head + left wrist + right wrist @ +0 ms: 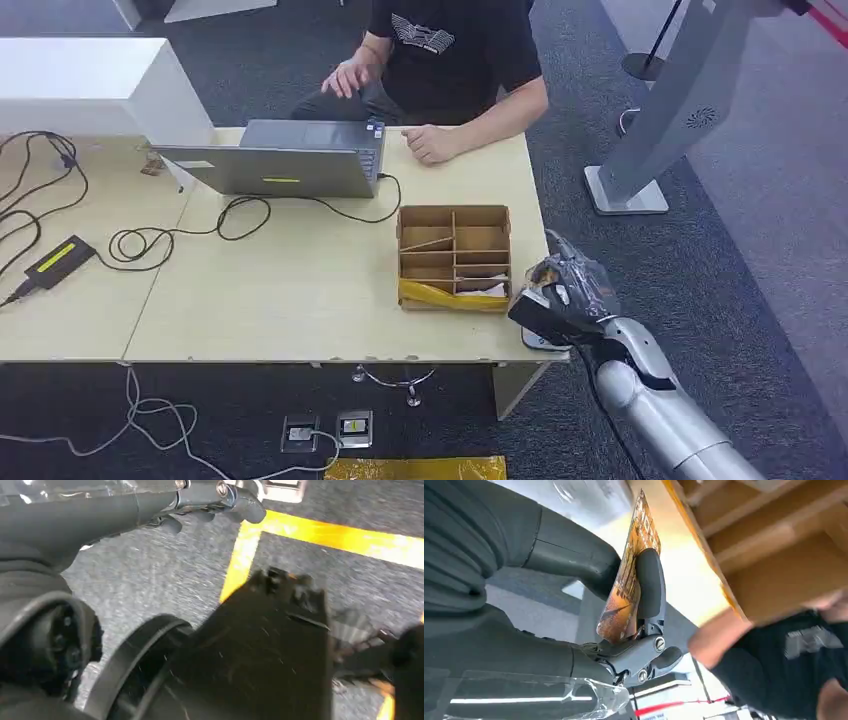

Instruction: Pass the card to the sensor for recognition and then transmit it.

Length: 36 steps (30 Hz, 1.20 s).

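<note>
Card (626, 582) sits pinched upright between thumb and finger of the right hand (556, 300) at the table's (300, 300) front right corner, just beside the cardboard divider box (454, 256), while the left hand (210, 500) hangs low with open, empty-looking fingers.

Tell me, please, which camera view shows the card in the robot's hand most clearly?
The right wrist view: the card appears large there, its orange printed face visible, pinched between the thumb and a finger of the right hand. In the head view the hand sits at the table corner and I cannot make the card out. The left wrist view looks at the floor.
</note>
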Tool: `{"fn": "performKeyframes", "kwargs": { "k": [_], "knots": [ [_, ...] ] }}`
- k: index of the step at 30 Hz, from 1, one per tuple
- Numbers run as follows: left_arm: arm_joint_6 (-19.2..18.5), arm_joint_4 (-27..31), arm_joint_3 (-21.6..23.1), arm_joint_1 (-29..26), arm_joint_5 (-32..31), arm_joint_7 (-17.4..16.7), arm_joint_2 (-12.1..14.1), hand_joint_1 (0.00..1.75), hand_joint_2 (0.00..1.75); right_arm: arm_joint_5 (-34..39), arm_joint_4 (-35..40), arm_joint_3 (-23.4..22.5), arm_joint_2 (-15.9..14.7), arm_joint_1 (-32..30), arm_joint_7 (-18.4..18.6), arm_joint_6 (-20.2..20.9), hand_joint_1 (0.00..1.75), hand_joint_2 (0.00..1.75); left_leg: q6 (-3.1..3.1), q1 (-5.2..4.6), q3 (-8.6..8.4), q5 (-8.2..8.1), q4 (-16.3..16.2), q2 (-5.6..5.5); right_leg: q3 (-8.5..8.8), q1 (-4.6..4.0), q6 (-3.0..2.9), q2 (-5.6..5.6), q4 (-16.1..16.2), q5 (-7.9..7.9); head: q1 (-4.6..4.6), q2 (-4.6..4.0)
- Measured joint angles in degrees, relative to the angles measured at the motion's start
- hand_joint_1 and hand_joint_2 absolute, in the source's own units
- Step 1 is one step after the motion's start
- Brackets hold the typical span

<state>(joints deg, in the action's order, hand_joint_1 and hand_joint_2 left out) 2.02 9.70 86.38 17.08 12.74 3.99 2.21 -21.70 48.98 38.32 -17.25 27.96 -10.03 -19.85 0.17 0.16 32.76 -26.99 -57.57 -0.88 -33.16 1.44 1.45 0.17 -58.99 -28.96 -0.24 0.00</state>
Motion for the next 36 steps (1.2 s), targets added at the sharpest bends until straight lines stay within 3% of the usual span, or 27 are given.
{"fn": "performKeyframes", "kwargs": {
  "k": [9, 14, 18, 23, 30, 36],
  "knots": [
    [-3.04, 0.46, -0.35, 0.53, 2.08, 7.38, -0.92, 0.0, 0.0, -1.03, 3.96, -2.41, 0.04, 2.79, -0.11, 1.12, 1.75, 1.75, 0.0, 0.0, -0.01, 0.0, -0.02, -0.01, 0.0, 0.01, 0.0, 0.0, 0.01, 0.0, 0.0, 0.0],
    [-3.74, 0.77, -0.68, 1.2, 1.1, 9.43, -1.71, 0.0, 0.0, -1.86, 5.91, -3.28, 0.07, 3.32, 1.38, 2.43, 1.75, 1.75, 0.0, 0.0, 0.0, 0.0, -0.01, 0.0, 0.0, 0.01, 0.0, -0.01, 0.0, 0.01, -0.02, 0.0],
    [-4.99, 1.16, -0.81, 1.84, -0.24, 8.4, -2.62, 0.0, 0.0, -3.02, 6.91, -3.28, 0.61, 5.16, 2.84, 4.66, 1.75, 1.75, 0.0, 0.0, 0.01, 0.0, 0.0, 0.0, 0.03, 0.0, 0.0, -0.01, -0.02, 0.01, 0.0, 0.0],
    [-5.31, 1.42, -1.75, 0.91, -2.01, 8.23, -2.82, 0.0, 0.0, -2.93, 6.72, -3.22, 3.06, 8.39, 2.58, 6.65, 1.75, 1.75, -0.02, 0.01, 0.01, 0.01, 0.0, -0.01, 0.02, -0.02, 0.0, 0.01, -0.03, 0.0, 0.0, 0.0],
    [-11.09, 1.49, -3.11, 0.0, -2.47, 9.45, -3.13, 0.0, 0.0, -4.16, 4.29, -3.22, 8.18, 11.82, -0.4, 6.91, 1.75, 1.75, -0.02, 0.02, 0.03, 0.01, 0.01, -0.01, 0.0, -0.03, -0.01, 0.02, -0.03, 0.0, 0.02, 0.0],
    [-13.0, 1.88, -3.71, -0.11, -3.93, 10.26, -3.54, 0.0, 0.0, -5.9, 0.77, -3.26, 11.67, 14.19, -0.92, 6.91, 1.75, 1.75, -0.02, 0.01, 0.01, 0.02, 0.0, -0.01, -0.01, -0.02, -0.01, 0.01, -0.02, 0.0, 0.02, 0.0]
  ]
}}
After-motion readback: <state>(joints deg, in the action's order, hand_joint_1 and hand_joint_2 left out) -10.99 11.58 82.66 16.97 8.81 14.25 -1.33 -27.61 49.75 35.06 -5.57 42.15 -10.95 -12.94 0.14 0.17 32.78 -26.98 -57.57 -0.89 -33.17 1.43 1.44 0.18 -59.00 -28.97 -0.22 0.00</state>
